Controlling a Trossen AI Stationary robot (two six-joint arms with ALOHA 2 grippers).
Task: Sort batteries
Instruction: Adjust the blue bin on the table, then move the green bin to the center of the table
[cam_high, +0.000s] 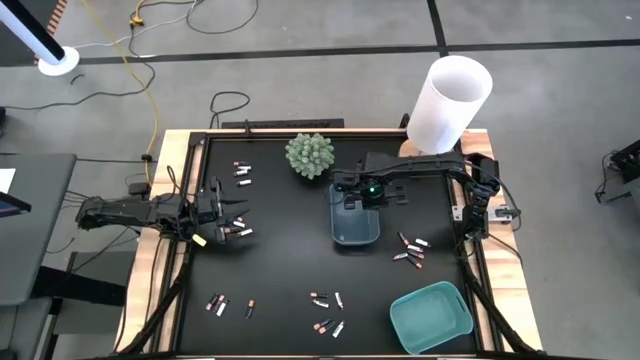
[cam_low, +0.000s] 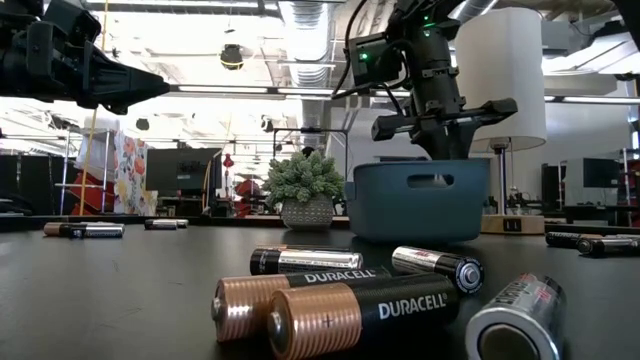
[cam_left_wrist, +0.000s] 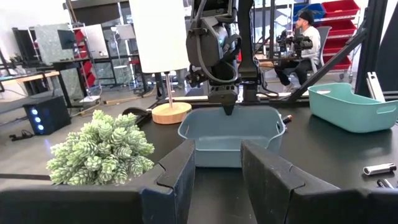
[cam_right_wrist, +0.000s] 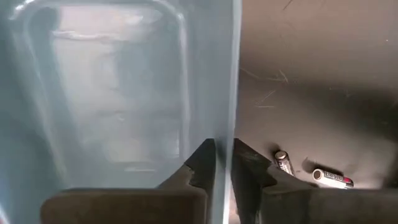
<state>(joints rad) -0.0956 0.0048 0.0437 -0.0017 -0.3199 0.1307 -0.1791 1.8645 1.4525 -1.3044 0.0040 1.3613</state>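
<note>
- We are struggling to count the batteries (cam_high: 410, 248) exactly in the high view; they are lying in six loose clusters on the black table (cam_high: 290, 260), each cell too small to separate cleanly.
- In the low view we are seeing five batteries (cam_low: 340, 305) close up, the nearest one cut off at the picture's edge.
- We are pinching the wall of the dark blue tray (cam_high: 356, 222) with the right claw (cam_high: 352, 203); in the right wrist view the fingers (cam_right_wrist: 202, 163) are sitting on either side of the tray (cam_right_wrist: 112, 93) wall, closed on it.
- The tray's inside is looking blurred there, so we cannot tell what is lying in it.
- The left claw (cam_high: 232, 214) is hanging over the table's left side, just beside one cluster, its fingers (cam_left_wrist: 180, 180) standing apart with nothing between them.
- We are counting two trays: the dark blue one mid-table and a teal tray (cam_high: 431, 316) at the near right corner.
- A green plant (cam_high: 309, 155) is standing just beside the dark tray, and a white lamp (cam_high: 448, 104) is at the far right corner.
- A person (cam_left_wrist: 306, 38) is sitting in the room behind.
</note>
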